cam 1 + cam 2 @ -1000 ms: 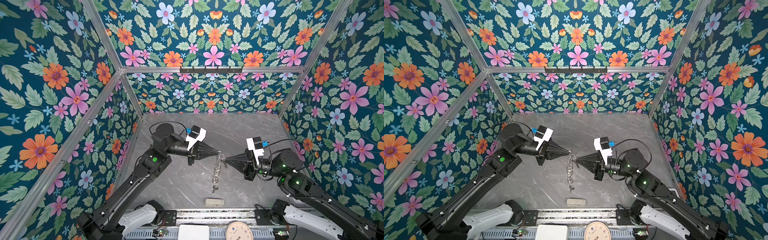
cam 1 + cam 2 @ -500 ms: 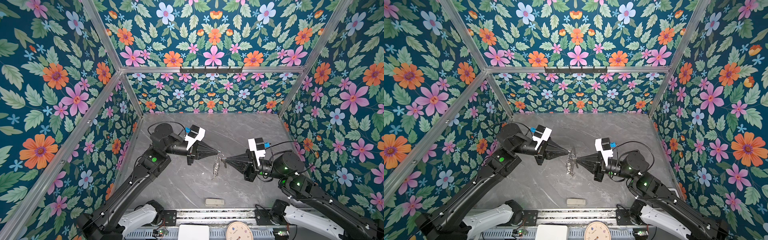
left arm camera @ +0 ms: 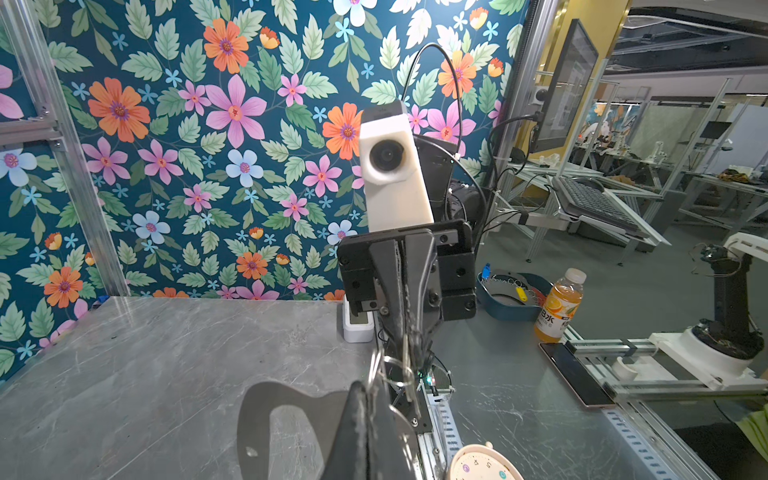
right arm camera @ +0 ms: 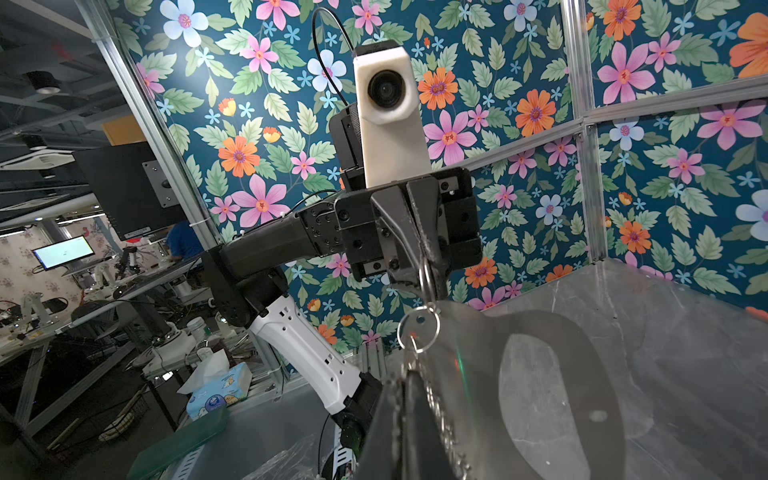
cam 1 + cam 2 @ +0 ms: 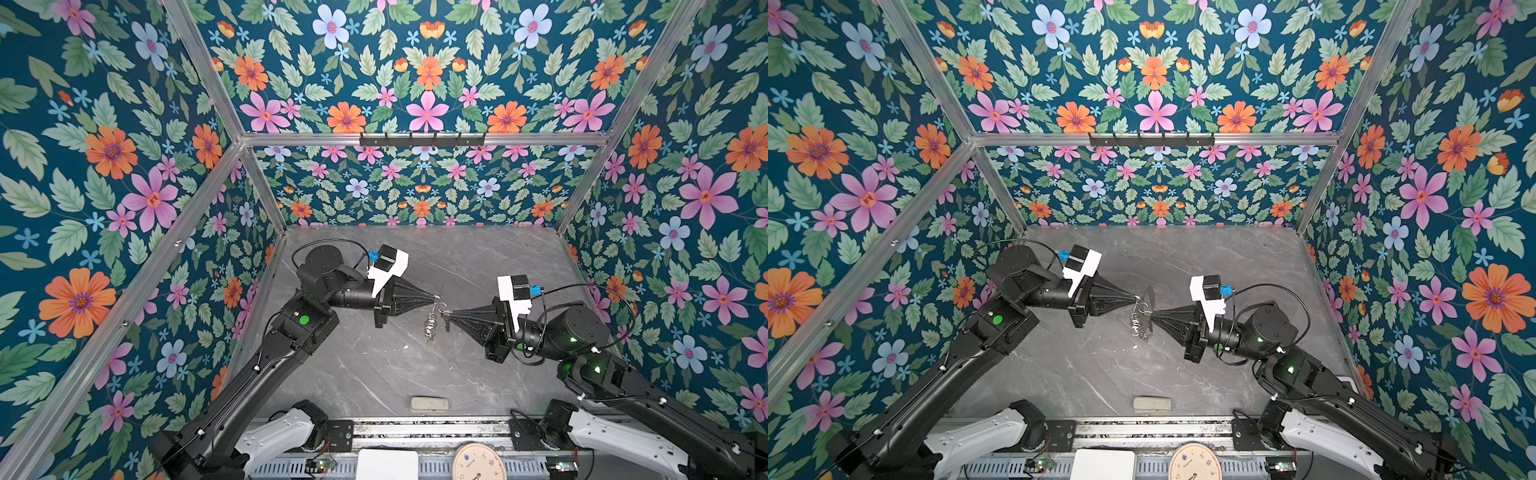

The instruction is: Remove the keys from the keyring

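We see a grey, marble-look table (image 5: pixel 374 365) walled on three sides by teal wallpaper (image 5: pixel 428 62) printed with orange, pink and blue flowers, mounted on an aluminium frame (image 5: pixel 291 139). A black hook rail (image 5: pixel 422 139) sits on the far crossbar. A pale block (image 5: pixel 429 404) lies at the table's near edge, and a clock (image 5: pixel 478 463) lies just beyond that edge. Past the open side, the wrist views show an office with desks and a monitor (image 3: pixel 569 79).

Above mid-table the two grippers meet almost tip to tip. The left gripper (image 5: pixel 435 297) is clenched on the wire ring of the keyring (image 5: pixel 432 324). The right gripper (image 5: pixel 451 313) is clamped on one of the keys (image 4: pixel 419 320) (its holed head is threaded on that ring, as the right wrist view shows). The chain hangs bunched below the tips, and the flat grey cuff (image 4: pixel 469 345) stands just beside them.

As for writing, the orange drink bottle (image 3: pixel 559 309) beside the table carries a label on which we can read the character 水. The rest of the label is too small to read. The clock's dial has numerals. The print on the blue tissue box (image 4: pixel 220 386) is too blurred to read.
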`<state>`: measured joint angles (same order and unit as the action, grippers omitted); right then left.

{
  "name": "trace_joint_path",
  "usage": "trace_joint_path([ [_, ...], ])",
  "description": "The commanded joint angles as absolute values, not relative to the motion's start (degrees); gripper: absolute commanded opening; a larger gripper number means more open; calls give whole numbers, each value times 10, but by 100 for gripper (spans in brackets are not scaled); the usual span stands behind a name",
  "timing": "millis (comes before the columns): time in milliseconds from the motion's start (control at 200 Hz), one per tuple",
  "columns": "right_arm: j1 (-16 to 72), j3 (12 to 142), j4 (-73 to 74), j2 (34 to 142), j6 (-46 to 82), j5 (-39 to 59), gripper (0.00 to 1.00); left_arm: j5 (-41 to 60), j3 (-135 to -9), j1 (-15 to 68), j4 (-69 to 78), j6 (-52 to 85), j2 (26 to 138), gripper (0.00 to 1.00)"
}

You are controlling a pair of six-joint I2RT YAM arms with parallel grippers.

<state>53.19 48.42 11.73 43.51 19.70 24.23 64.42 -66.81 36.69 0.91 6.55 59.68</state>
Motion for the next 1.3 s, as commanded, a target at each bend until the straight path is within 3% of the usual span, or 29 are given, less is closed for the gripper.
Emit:
trace_joint_path([
  [0, 536, 486, 124, 431, 193, 278, 0, 580, -677, 361, 11, 49, 595, 0],
  [530, 536, 507, 118, 416, 168, 258, 0, 544, -685, 361, -62, 18, 599, 0],
  [1295, 536, 597, 69, 482, 122, 247, 0, 566, -688, 362, -100, 7, 606, 0],
])
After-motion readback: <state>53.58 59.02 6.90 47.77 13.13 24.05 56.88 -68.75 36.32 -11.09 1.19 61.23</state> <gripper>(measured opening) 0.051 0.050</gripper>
